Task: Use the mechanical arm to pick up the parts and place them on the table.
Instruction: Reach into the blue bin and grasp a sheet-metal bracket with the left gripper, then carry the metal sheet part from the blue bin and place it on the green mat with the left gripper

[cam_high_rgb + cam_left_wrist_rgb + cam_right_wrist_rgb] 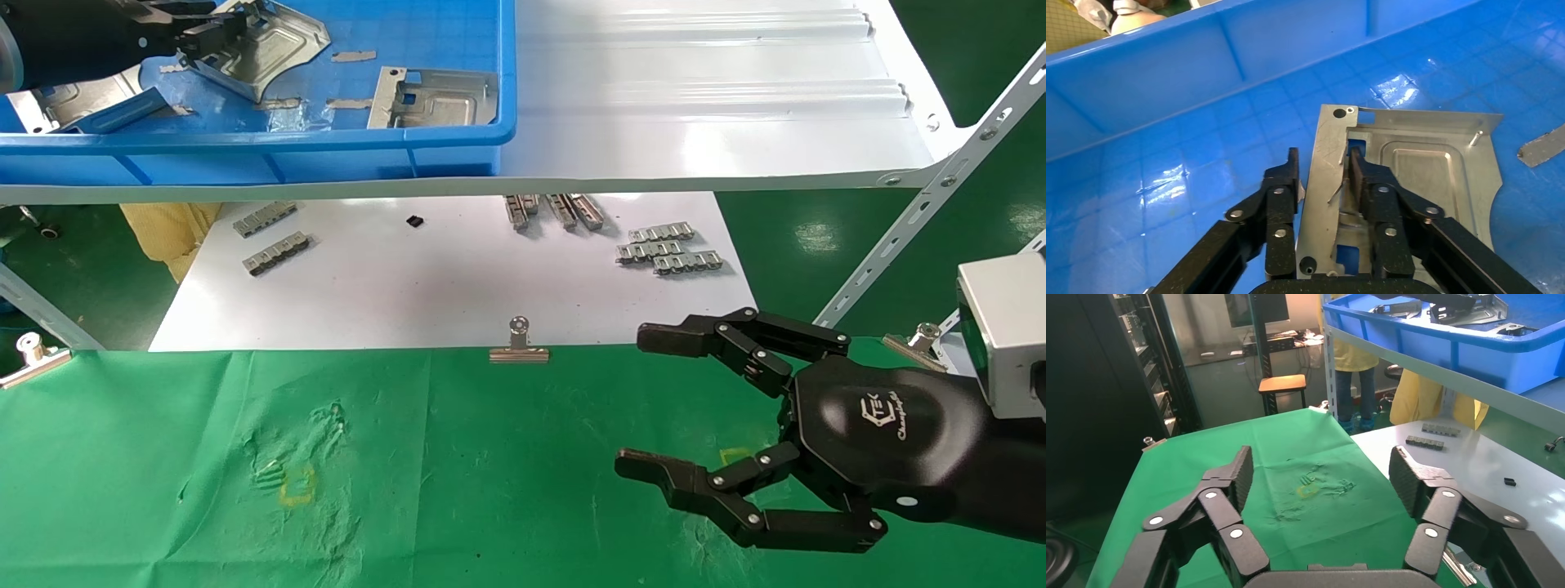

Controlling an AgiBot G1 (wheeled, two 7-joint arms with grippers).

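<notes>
A: Where is the left claw (1321, 184)?

B: It is up in the blue tray (458, 135) on the white shelf (695, 98), past the far left corner of the green surface (490, 490). Its fingers (1364, 184) are closing on the bent edge of one shiny metal part (1425, 177), one finger on each side of the edge.

A: Is that part flat in the tray?

B: In the head view the part (270, 45) looks tipped, but I cannot tell if it is off the tray floor.

A: Are there more parts?

B: Yes. A second part (433, 98) lies flat near the tray's right wall. A third part (73, 102) lies at the left side of the tray, partly hidden by the arm.

A: What is under the shelf?

B: A white board (449, 286) with small grey clip strips (274, 241) on its left and more strips (666, 249) on its right. A silver binder clip (519, 343) sits on the far edge of the green surface, in the middle.

A: And the right claw (645, 404)?

B: It hangs over the near right corner of the surface. Its fingers are spread wide and it holds nothing
</notes>
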